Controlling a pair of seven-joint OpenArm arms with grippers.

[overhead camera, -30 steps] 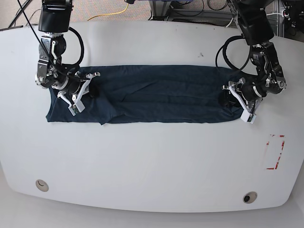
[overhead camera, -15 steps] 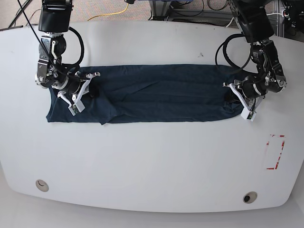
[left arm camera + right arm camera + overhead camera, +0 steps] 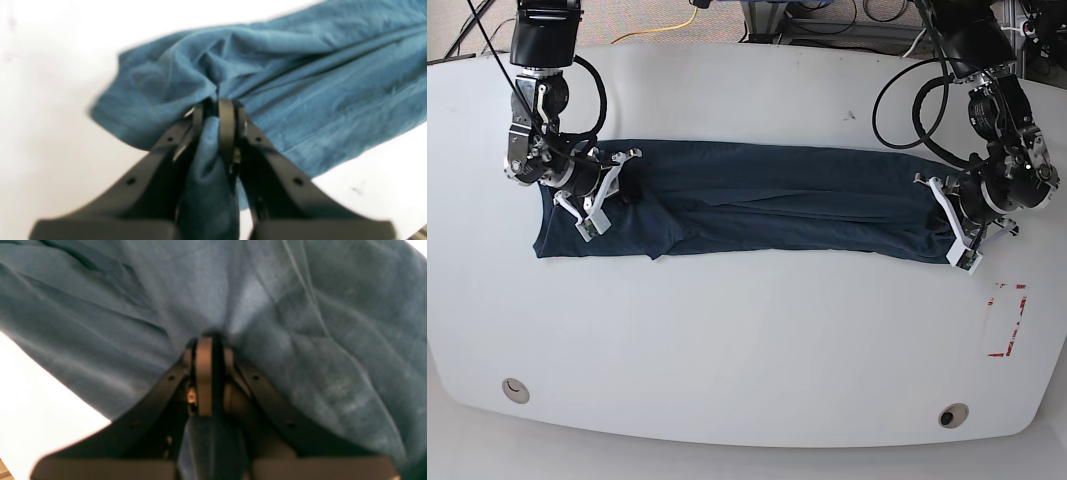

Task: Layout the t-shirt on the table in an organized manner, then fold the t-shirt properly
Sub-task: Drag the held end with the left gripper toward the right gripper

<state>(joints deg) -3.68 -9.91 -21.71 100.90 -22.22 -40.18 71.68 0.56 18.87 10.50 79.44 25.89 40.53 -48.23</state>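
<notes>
The t-shirt [image 3: 757,200] lies across the far half of the worktop [image 3: 747,340], drawn out into a long narrow band that runs nearly from one side edge towards the other. It looks folded lengthwise already, the body doubled over into a strip, though a flap near the right arm's end sits skewed and the surface is ridged with long creases.

Each arm has an end of the strip. The right pincer [image 3: 208,340] is clamped on a pinch of cloth, which bunches up between its closed jaws in the wrist view. The left pincer [image 3: 217,103] is likewise closed on a gathered fold, with fabric puckered around the tips and a tongue of it running back between the fingers [image 3: 227,126]. At that end the strip sags towards the near edge and looks slightly lifted or dragged, not lying flat.

So my reading is that the spreading-out and the first lengthwise fold are done, and the band is now being pulled taut. What seems left is to bring one end over the other, probably once or twice, to make a compact stack, and to smooth the skewed flap. The red dashed mark [image 3: 1007,320] near the corner sits bare, well apart from the cloth.
</notes>
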